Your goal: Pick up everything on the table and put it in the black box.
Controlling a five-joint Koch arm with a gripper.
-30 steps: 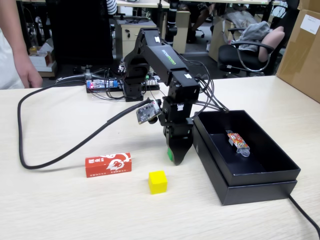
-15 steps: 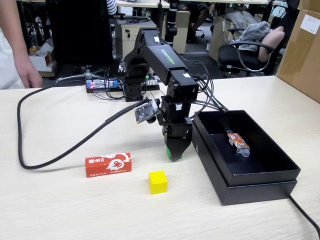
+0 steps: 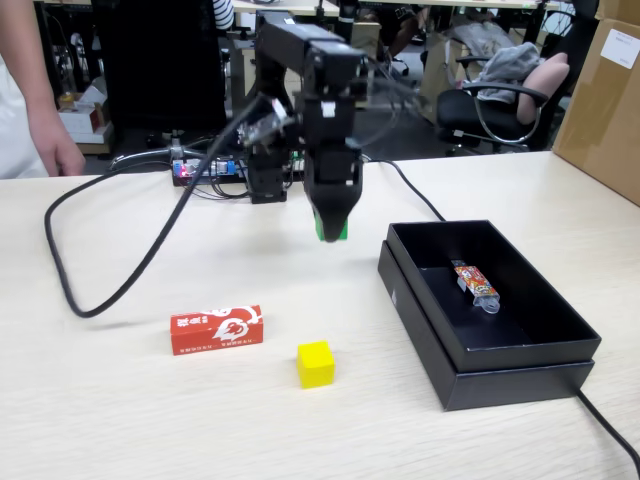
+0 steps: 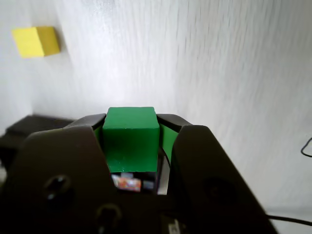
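Green cube (image 4: 130,138) sits clamped between the hand's (image 4: 131,127) jaws.

The light wood-grain table (image 3: 150,420) carries a red carton (image 3: 216,330) with white markings, lying flat toward the left in the fixed view. A yellow cube (image 3: 315,363) sits near it, to its right and a little closer to the camera, apart from it. Further right rests the shallow black box (image 3: 520,370), its long side angled away from the camera. A thick black cable (image 3: 110,290) loops across the tabletop behind the carton. At the far edge stands the arm's base (image 3: 267,185), with a small circuit board (image 3: 205,168) just beside it
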